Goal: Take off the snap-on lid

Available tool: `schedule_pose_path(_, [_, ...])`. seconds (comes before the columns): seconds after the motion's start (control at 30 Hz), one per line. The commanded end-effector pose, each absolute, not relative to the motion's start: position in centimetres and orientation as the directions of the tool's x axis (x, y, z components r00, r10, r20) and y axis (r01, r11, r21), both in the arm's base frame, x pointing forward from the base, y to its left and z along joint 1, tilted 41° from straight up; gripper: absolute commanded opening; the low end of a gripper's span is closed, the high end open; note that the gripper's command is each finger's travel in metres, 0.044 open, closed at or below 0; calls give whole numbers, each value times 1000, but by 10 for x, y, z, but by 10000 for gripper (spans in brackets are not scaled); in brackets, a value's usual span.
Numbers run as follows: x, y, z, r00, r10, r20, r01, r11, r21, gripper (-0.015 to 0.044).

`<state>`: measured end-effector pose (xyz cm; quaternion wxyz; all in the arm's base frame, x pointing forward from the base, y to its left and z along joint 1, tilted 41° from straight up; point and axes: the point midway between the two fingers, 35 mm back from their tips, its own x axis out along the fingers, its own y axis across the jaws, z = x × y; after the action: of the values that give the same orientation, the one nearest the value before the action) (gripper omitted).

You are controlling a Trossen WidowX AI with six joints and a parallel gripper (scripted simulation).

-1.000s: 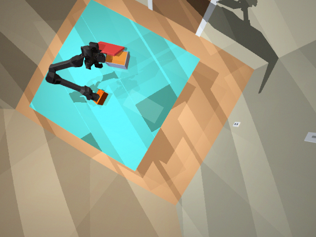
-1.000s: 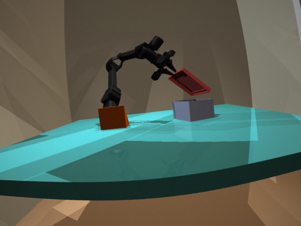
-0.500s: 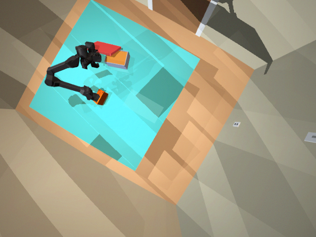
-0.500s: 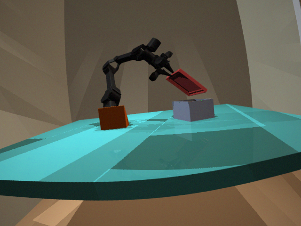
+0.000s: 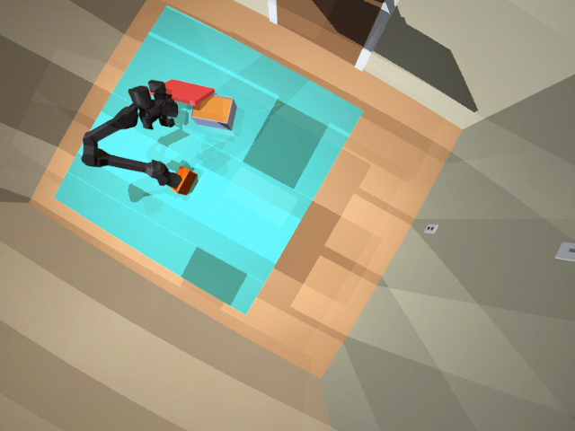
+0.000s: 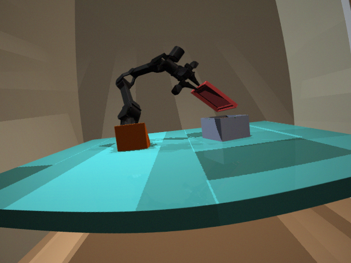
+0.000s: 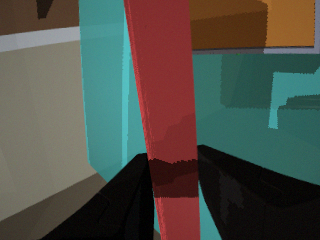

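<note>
The red lid point(image 5: 189, 92) point(image 6: 214, 97) point(image 7: 167, 90) is off the box and in the air. It is tilted, its far end lower than the end at the gripper, and its hollow underside shows in the exterior view. My gripper point(image 6: 197, 87) point(image 7: 171, 160) is shut on the lid's edge, one finger on each side of it. The storage box point(image 5: 212, 123) point(image 6: 235, 127) is grey-lavender with an orange inside and stands upright and open on the table. The lid hangs above the box and to one side of it, with a gap between them in the exterior view.
The table point(image 5: 223, 185) point(image 6: 170, 181) has a turquoise top. An orange block point(image 5: 187, 180) point(image 6: 131, 137) stands at the arm's base, away from the box. The orange-brown floor point(image 5: 367, 185) surrounds the table in the top view.
</note>
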<state>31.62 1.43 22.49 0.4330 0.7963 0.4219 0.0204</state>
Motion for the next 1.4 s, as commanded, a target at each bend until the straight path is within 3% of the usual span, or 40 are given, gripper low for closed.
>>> schedule_pose_path(0.0, [311,19,231,648,684,-334,652,-273,707,0])
schedule_pose_path(1.37, [272,72,281,648,685,-333,653,-274,706,0])
